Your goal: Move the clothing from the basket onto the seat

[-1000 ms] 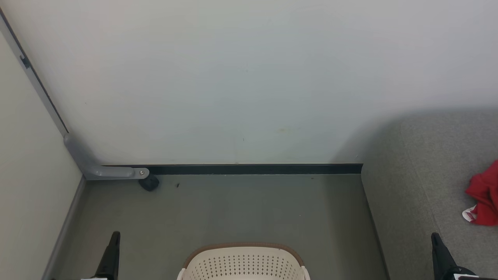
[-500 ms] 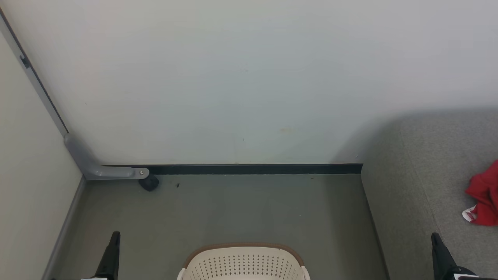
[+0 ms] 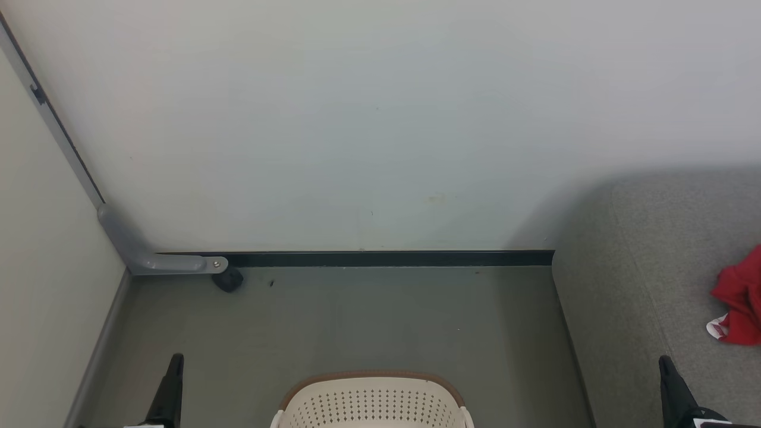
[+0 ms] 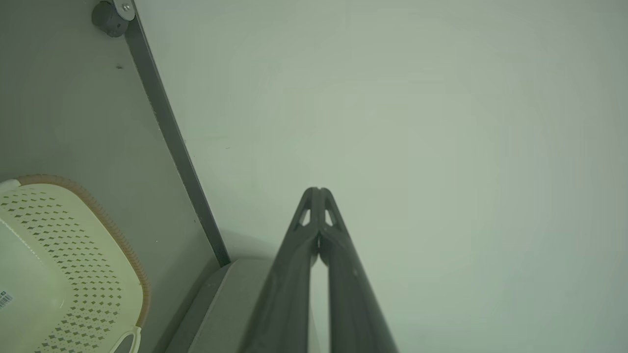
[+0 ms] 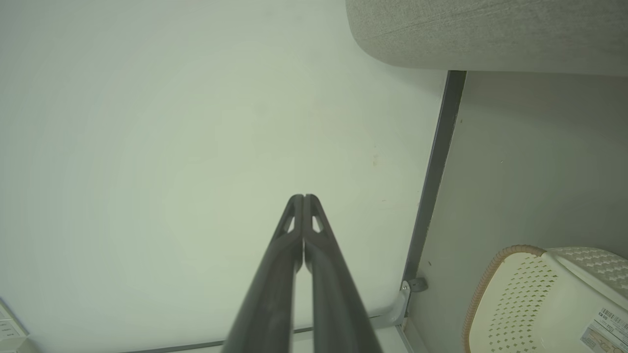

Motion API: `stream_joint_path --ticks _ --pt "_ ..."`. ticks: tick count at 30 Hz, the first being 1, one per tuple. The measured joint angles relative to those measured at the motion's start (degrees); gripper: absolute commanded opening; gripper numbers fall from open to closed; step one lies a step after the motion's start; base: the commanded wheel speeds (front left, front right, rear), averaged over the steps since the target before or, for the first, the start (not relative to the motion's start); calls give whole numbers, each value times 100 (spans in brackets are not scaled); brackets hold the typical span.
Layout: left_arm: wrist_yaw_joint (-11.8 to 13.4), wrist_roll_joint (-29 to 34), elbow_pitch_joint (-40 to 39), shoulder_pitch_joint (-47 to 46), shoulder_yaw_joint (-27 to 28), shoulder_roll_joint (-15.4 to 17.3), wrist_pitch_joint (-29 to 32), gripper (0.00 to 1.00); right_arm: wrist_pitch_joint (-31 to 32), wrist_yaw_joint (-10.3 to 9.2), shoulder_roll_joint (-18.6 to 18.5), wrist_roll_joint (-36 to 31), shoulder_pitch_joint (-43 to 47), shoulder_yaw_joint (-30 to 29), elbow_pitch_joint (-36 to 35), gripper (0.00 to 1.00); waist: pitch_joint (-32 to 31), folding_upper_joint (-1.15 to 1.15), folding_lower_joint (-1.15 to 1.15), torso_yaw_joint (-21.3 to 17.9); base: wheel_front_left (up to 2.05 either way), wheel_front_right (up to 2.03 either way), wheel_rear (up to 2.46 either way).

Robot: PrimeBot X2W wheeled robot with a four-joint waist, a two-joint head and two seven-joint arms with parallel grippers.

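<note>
The left pincer [image 4: 318,189] has its two long dark fingers pressed together tip to tip, with nothing between them, and it points at the pale wall [image 3: 357,119]. The right pincer [image 5: 302,196] is closed just as tightly, holds nothing, and is aimed at the same wall.

In the head view the left pincer rises from the near left over the grey floor [image 3: 357,315], and the right one from the near right over the seat [image 3: 654,267]. Between them, at the near middle, the basket [image 3: 371,404] stands on the floor, apart from both pincers, showing its brown rim and perforated far wall. A barcode label [image 5: 604,327] sits on the pale surface inside it.

The seat takes up the right side and reaches back to the wall. The clothing [image 3: 740,303], a red bundle with a bit of white trim, lies on the seat at the right edge, beyond the right pincer and clear of it.

A dark baseboard [image 3: 386,258] runs along the foot of the wall. A grey bracket [image 3: 142,255] sits in the far left corner, with a small dark round piece [image 3: 228,279] beside it.
</note>
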Motion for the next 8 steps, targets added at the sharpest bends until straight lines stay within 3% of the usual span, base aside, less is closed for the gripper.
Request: stream_joint_path --ticks 8 --pt "0 0 0 0 0 -1 0 0 0 -1 0 0 0 0 0 0 0 0 0 0 0 0 0"
